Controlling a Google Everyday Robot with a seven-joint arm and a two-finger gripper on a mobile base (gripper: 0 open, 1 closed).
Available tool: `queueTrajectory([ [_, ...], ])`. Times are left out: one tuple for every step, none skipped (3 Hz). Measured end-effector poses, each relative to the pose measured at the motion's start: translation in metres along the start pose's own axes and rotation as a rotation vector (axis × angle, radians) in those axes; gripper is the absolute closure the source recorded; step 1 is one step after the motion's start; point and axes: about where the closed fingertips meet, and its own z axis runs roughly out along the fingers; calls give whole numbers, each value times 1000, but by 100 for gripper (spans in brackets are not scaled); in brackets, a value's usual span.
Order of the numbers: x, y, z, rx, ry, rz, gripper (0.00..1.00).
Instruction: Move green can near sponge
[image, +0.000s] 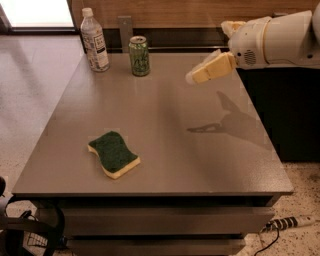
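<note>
Evidently nothing is done: the green can stands ungrasped well left of the gripper, which hovers above the table, its jaws open. The sponge lies left and nearward, far from the can.

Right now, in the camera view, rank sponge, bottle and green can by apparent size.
1. sponge and bottle: about alike; the sponge lies nearer.
2. green can.
The gripper hovers right of the can.

table: grey | wall: wood panel | floor: pale, speckled | bright patch: top left
</note>
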Motion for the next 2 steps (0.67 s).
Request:
queueTrajectory([
  [-30,-14,27,31,-83,26,0],
  [-30,-14,27,31,-83,26,0],
])
